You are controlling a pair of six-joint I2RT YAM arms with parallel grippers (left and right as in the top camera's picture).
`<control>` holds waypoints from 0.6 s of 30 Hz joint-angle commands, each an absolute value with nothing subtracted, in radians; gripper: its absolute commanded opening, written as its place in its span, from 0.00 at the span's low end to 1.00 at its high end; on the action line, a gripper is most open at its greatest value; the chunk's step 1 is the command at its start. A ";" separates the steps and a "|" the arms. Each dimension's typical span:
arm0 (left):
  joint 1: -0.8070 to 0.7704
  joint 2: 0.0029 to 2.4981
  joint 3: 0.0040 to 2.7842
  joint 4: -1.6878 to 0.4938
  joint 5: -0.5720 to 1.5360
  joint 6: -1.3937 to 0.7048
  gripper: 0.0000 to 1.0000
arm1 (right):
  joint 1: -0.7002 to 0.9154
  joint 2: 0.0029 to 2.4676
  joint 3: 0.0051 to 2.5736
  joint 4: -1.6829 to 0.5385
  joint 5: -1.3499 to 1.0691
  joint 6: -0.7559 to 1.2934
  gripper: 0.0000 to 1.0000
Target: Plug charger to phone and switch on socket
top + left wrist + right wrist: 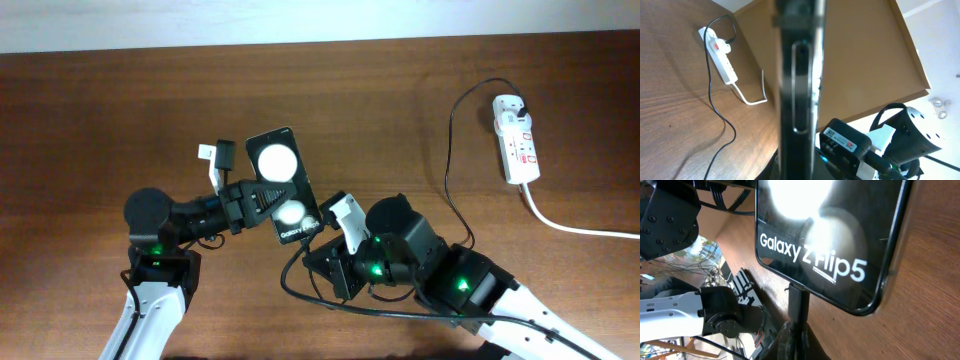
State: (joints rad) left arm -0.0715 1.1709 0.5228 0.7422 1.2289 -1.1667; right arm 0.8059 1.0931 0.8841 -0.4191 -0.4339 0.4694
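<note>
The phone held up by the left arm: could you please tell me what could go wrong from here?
1. The phone is held only by the left gripper. A push from the right gripper could tilt it or make it slip.
2. The charger tip meets the phone's bottom edge, but whether it is seated is unclear. A skewed push might bend it.
3. Its slack loops by the right arm and could snag, tugging it out of the socket.

I see the phone [283,185], black and glossy, tilted, with white "Galaxy Z Flip5" lettering at its near end. The charger [448,150], a thin black cable, runs from its plug in the socket [517,140], a white strip at far right, and its tip touches the phone's near edge.
</note>
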 commanded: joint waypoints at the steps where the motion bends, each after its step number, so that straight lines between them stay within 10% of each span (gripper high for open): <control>1: -0.109 1.158 0.506 0.733 1.441 -1.146 0.00 | 0.790 1.076 0.936 -0.363 -0.328 0.460 0.11; 10: -0.109 1.158 0.506 0.628 1.170 -1.150 0.00 | 0.900 0.874 0.937 -0.688 -0.063 0.398 0.59; 18: -0.109 1.158 0.506 0.589 1.171 -1.150 0.00 | 1.093 1.134 0.937 -0.528 0.200 0.461 0.37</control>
State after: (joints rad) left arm -0.1066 1.1690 0.5056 0.5827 1.1694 -1.1599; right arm 1.0904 1.1355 0.9257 -0.5484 0.1600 0.4507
